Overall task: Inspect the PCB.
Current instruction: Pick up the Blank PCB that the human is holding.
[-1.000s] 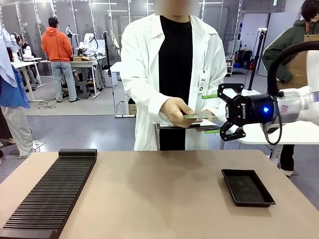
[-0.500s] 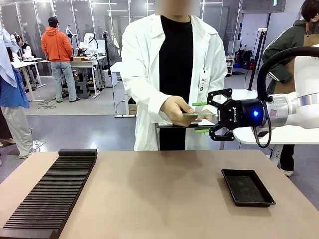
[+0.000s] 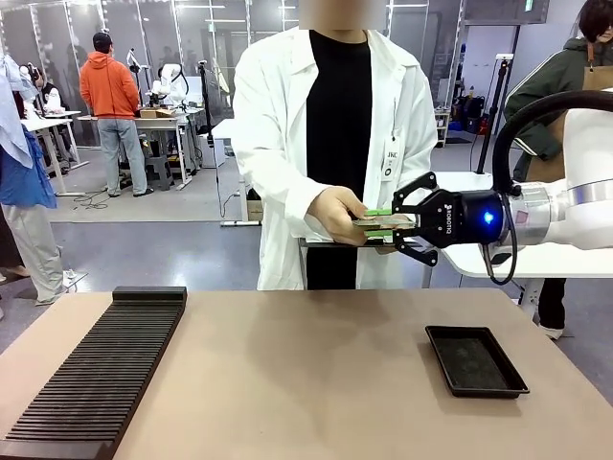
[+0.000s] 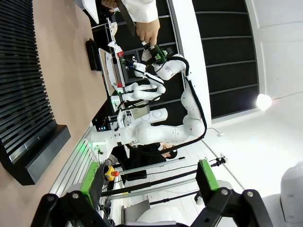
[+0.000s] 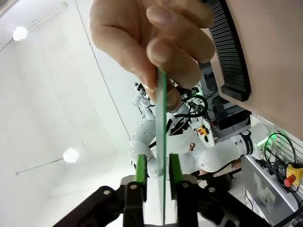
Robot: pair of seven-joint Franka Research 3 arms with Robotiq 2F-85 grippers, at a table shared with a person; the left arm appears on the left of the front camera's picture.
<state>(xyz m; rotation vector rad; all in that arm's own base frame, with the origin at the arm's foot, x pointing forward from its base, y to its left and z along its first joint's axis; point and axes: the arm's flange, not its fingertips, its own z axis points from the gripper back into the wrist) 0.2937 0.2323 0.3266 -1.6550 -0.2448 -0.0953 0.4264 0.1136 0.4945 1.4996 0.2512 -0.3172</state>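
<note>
PCB (image 5: pixel 162 118) stands edge-on between the pads of the right pincer (image 5: pixel 156 168), which is nearly shut, with slim gaps either side. Beyond the tips, a person's hand (image 5: pixel 151 42) pinches it. Left pincer (image 4: pixel 149 176) gapes wide, holding nothing.

The PCB (image 3: pixel 367 222), a thin green board, is held level in the air toward 3 o'clock of the front view, its 9 o'clock end pinched in a person's hand (image 3: pixel 335 213), its 3 o'clock end between the right gripper (image 3: pixel 381 222) pads, contact unclear
</note>
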